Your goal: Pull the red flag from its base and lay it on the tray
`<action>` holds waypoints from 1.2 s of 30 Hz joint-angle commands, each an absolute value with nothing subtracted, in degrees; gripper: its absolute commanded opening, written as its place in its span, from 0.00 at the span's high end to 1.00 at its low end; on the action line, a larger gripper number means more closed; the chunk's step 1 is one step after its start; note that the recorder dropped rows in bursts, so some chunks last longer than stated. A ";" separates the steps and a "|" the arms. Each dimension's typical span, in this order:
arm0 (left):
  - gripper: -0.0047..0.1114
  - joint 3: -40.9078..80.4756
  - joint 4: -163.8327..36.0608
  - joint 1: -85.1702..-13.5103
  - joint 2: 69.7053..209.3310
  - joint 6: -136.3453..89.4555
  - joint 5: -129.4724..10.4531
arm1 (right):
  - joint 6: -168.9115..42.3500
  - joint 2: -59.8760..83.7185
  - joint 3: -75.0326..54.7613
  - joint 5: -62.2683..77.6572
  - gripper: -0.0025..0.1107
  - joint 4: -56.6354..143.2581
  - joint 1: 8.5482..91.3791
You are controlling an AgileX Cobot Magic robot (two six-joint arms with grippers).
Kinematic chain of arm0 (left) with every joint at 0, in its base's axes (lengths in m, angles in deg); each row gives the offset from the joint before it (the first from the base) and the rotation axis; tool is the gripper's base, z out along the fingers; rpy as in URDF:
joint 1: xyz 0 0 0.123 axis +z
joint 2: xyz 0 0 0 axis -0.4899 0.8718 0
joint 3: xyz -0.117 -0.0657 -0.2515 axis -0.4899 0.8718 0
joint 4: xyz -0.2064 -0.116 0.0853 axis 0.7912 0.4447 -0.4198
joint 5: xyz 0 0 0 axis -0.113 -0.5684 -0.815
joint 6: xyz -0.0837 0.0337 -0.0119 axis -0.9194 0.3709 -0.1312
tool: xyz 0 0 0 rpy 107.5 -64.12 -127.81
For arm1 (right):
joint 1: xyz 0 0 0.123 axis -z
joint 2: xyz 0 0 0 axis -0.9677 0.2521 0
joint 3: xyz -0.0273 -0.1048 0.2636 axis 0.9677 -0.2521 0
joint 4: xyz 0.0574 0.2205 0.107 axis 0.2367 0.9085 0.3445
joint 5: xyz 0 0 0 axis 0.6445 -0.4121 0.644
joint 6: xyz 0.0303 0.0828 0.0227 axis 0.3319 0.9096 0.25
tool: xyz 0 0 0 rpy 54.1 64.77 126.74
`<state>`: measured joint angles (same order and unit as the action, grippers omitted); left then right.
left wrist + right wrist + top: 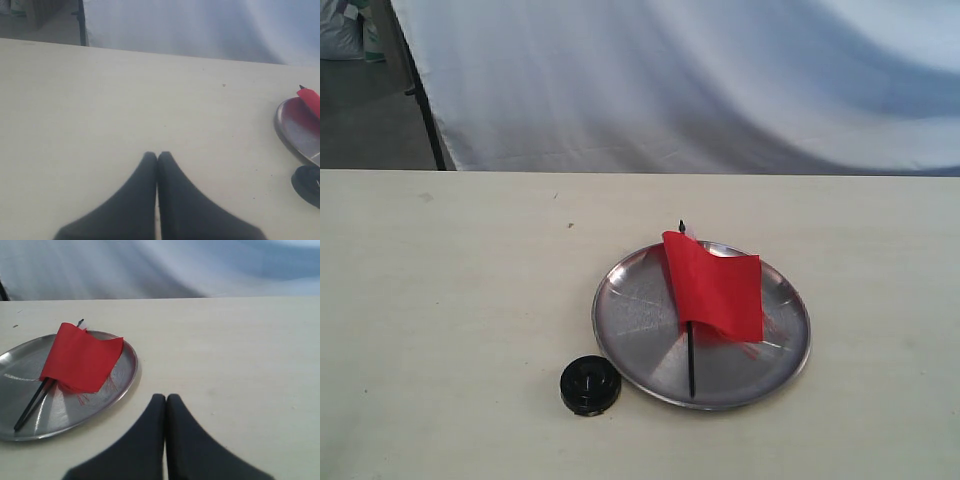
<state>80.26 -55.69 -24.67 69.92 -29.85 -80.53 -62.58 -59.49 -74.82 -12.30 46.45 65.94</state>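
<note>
The red flag (715,283) lies flat across the silver tray (630,320), its black stick running toward the tray's near rim and its pointed tip poking past the far rim. The black round base (590,385) stands alone on the table, just off the tray's near-left rim. The right wrist view shows the flag (80,362) on the tray (20,360), with my right gripper (166,398) shut and empty over bare table beside the rim. My left gripper (157,155) is shut and empty, well away from the tray (295,130) and base (307,185). Neither gripper appears in the exterior view.
The pale table (450,300) reaches a far edge, behind which hangs a white cloth backdrop (700,80). A dark stand leg (425,100) rises at the back left.
</note>
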 commanded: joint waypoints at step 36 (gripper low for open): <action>0.96 80.48 -55.76 -24.55 69.71 -29.83 -80.54 | -62.00 -59.88 -75.03 -12.33 0.98 46.04 68.96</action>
